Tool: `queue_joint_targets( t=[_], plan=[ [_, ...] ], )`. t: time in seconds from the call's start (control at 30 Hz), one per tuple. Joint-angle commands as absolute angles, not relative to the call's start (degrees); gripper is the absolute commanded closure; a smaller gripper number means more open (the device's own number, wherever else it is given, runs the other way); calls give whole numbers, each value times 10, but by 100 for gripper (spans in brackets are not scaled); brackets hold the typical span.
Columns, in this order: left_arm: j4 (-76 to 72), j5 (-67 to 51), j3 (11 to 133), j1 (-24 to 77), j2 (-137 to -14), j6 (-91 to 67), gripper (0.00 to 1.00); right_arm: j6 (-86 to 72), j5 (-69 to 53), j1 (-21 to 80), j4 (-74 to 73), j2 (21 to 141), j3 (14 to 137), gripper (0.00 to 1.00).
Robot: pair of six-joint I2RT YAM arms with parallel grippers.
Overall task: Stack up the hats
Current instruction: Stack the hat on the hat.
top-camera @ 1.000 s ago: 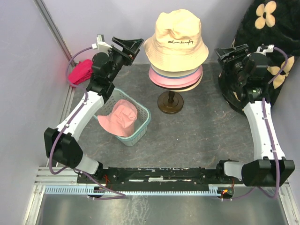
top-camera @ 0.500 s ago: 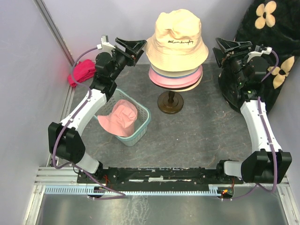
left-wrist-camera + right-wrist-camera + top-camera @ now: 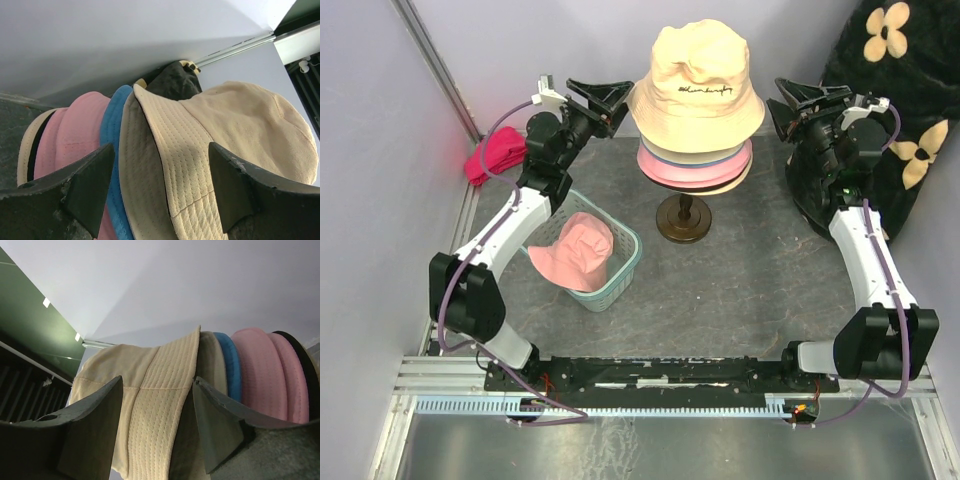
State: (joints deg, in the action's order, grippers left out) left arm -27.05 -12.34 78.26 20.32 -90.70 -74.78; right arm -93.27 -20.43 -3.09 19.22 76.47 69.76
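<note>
A beige bucket hat [image 3: 696, 75] tops a stack of hats on a stand, with blue, pink and black brims [image 3: 695, 165] below it. Another pink hat [image 3: 575, 250] lies in a teal basket [image 3: 623, 268]. My left gripper [image 3: 605, 98] is open at the beige brim's left edge. My right gripper [image 3: 792, 100] is open at its right edge. In the left wrist view the beige brim [image 3: 165, 150] shows between my open fingers [image 3: 92, 185], beside the blue brim [image 3: 111, 135]. In the right wrist view the beige hat [image 3: 150, 395] shows between the open fingers [image 3: 95, 430]. Contact cannot be told.
A dark stand [image 3: 682, 218] carries the stack at the table's back middle. A magenta-red cloth bundle [image 3: 495, 152] lies by the left wall. A black plush with cream flowers [image 3: 900, 70] fills the back right corner behind my right arm.
Both grippers have moved inward toward the beige hat's brim, the left one to the right and the right one to the left. The hats have not moved.
</note>
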Motion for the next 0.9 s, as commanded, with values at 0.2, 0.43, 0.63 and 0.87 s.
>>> queue_joint_targets(
  t=[0.2, 0.43, 0.63, 0.87],
  plan=[
    [-352, -156, 789, 200, -919, -794, 19, -966, -228, -17, 262, 788, 704, 34],
    [-367, -168, 786, 200, -922, -801, 22, -982, -235, -6, 287, 805, 711, 34],
    [-385, -175, 783, 200, -927, -812, 26, -1000, -236, 10, 310, 820, 711, 35],
    [-401, -179, 773, 201, -930, -822, 29, -1027, -230, 19, 345, 832, 708, 38]
  ],
)
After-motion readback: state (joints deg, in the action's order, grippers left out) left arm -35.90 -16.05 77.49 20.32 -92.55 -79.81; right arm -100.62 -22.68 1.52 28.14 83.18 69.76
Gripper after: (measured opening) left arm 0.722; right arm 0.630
